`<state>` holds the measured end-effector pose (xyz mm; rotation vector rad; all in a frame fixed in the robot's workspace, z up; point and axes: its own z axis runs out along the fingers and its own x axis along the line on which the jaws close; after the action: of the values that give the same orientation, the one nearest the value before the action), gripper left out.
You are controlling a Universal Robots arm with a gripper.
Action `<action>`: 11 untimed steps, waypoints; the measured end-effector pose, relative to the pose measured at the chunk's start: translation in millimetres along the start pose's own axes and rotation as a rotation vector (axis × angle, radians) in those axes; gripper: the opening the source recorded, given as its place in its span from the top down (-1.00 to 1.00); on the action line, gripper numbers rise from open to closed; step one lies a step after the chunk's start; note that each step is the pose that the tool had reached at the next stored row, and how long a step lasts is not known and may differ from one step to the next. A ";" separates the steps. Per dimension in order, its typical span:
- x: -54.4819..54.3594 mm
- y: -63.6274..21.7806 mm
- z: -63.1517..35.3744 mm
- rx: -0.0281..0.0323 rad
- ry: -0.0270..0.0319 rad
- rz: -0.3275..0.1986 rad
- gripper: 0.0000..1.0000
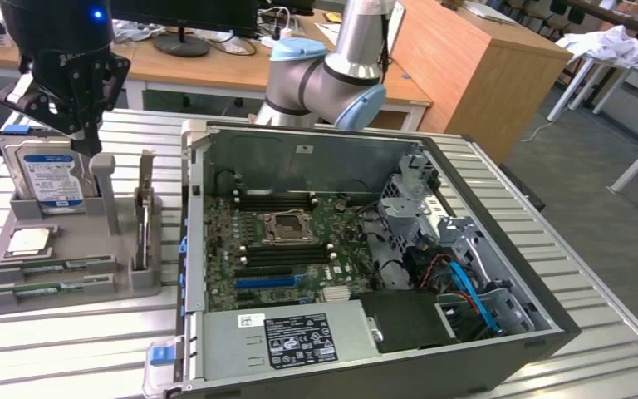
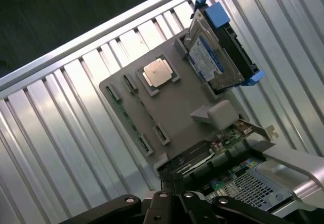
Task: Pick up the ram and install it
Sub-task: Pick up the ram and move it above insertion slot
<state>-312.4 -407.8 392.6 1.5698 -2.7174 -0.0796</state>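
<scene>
The end effector (image 1: 84, 148) hangs clenched and empty over the far side of the tray (image 1: 130, 278), its tips just beside the hard drive (image 1: 44, 176) and the grey post (image 1: 102, 179). The ram (image 1: 47, 288) stands on its long side in its lane at the tray's near edge, well apart from the fingers, with a second green stick (image 1: 51, 267) just beside it. In the wrist view the ram (image 2: 126, 117) shows as a thin green edge sunk low in the tray.

Several things could go wrong from here, in my judgement:
- Coming down with fingers closed would press on the stick rather than take it.
- A descent begun from this spot risks clipping the drive, the post or the upright card (image 1: 145, 208).
- The two sticks lie close together, so spread fingers may catch both or nudge the wrong one.
- Little of the stick stands proud of the lane, so a shallow grip may slip or tilt it.
- A tilted stick would meet the slots on the board (image 1: 286, 241) crooked and jam, or strike the wall of the case (image 1: 296, 154) on the counter (image 1: 76, 349).
</scene>
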 end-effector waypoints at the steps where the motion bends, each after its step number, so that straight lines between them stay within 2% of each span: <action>1: 0.0 0.0 0.0 -0.0002 0.0003 -0.006 0.80; 11: 0.0 0.0 0.0 -0.0015 0.0029 -0.064 0.80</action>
<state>-312.5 -407.8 392.6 1.6550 -2.6644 -0.0793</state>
